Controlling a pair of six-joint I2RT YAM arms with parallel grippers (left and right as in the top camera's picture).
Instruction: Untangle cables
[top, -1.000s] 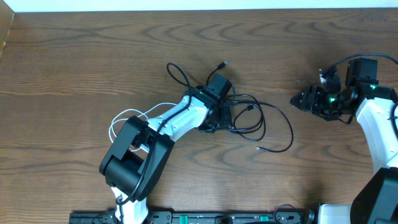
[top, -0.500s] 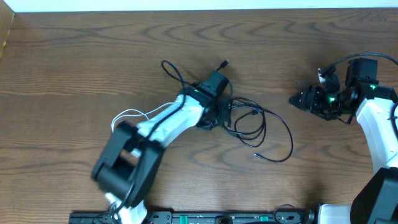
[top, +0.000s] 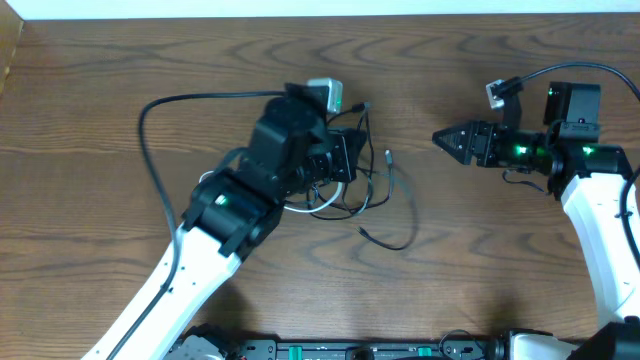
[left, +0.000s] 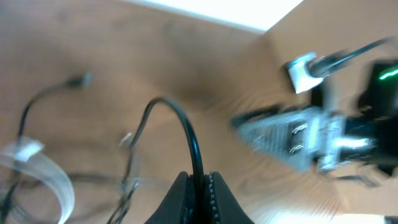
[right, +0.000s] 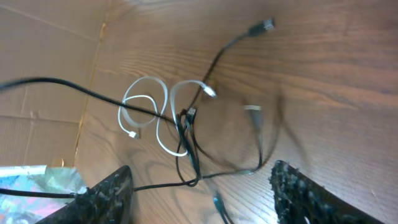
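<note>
Untangling is judged barely started: the black cable (left: 186, 130) is pinched in the clenched left gripper (left: 194, 182), the right gripper (right: 202, 173) is held spread and empty, and the white cable (right: 149, 79) is seen crossed with the black one mid-counter (top: 100, 60) (full separation still left).

The overhead camera hangs above the desk (top: 120, 60) and looks straight down, far enough off to take in both my arms. My left wrist camera sits high up, looking along my left end effector (left: 200, 182) and across the desk to my blurred right end effector (left: 245, 126). My right wrist camera looks down between its fingers (right: 109, 193) from closer in at the cables (right: 186, 134), which the overhead view also shows.
</note>
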